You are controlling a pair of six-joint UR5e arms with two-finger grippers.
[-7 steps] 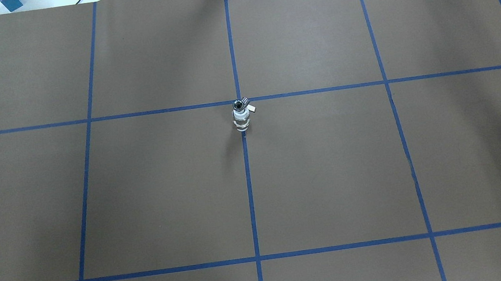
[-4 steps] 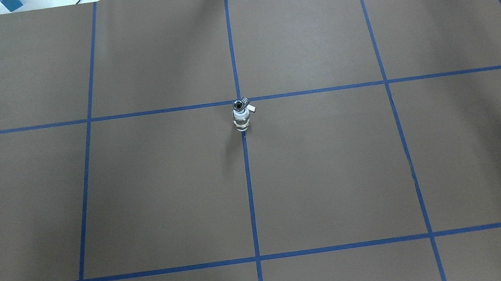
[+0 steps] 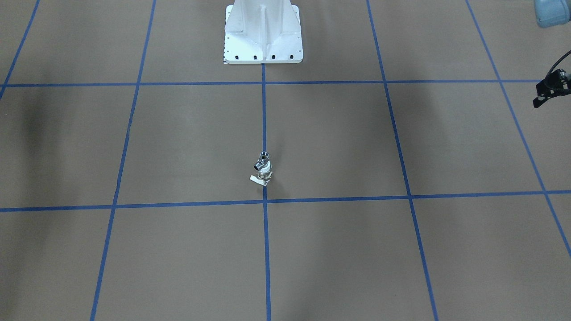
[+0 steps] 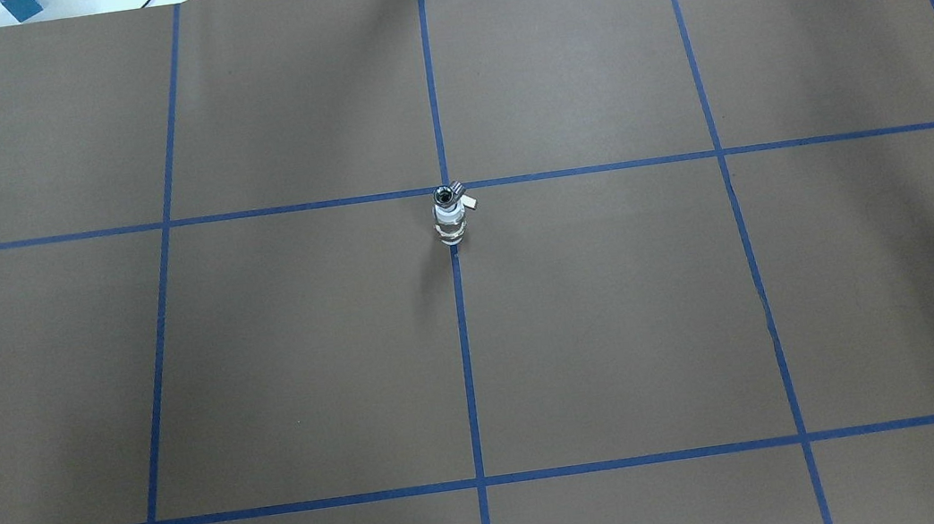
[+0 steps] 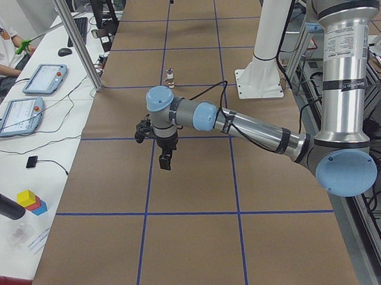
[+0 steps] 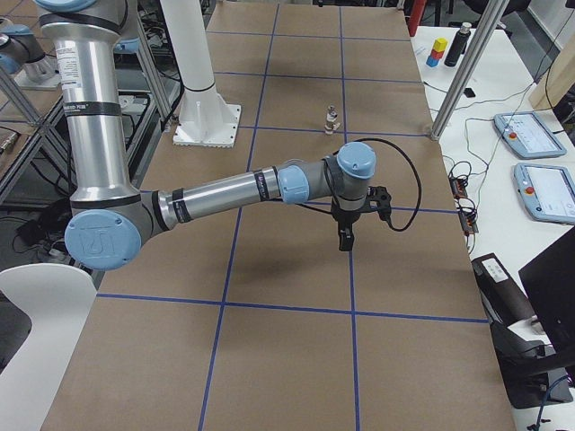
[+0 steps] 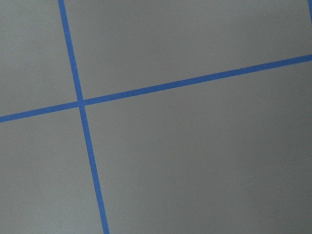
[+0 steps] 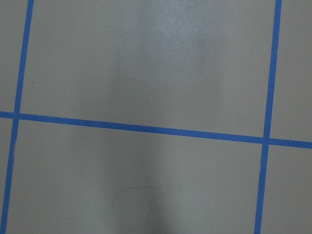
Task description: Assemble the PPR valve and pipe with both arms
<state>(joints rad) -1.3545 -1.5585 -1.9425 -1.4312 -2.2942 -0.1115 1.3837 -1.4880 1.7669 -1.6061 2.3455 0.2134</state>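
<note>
Plainly, the joining looks done. The PPR valve (image 3: 265, 175) stands upright on one white end near the middle of the desk (image 4: 265, 370). It sits right on the centre blue tape line (image 4: 467, 370), just on the robot's side of a crossing. The pipe (image 3: 261, 161) sits on the valve's upper end, touching it, with its dark opening tilted up and outward. The valve's handle tab (image 4: 469, 201) sticks out toward the robot's right. Standing the pair on end at the centre line seems deliberate, since both arms reach that spot equally and the flat plastic end gives a steady footing (though so tall and narrow a stack would likely tip at a light knock).

Neither arm is near it. The left arm (image 5: 240, 124) stretches low over the desk toward its own end, and the left pincer (image 5: 165, 160) hangs pointing down above bare paper. The right arm (image 6: 225, 190) mirrors it at the other end, with the right pincer (image 6: 346, 238) likewise pointing down. Both are well apart from the fitting, which probably keeps the finished piece unobstructed and safe from a stray touch. Both wrist views show only brown paper and tape, with no fingers and nothing carried. Whether either pincer is released or clenched cannot be told from the side views. The white pedestal (image 3: 263, 31) stands behind the assembly, on the same centre line.
</note>
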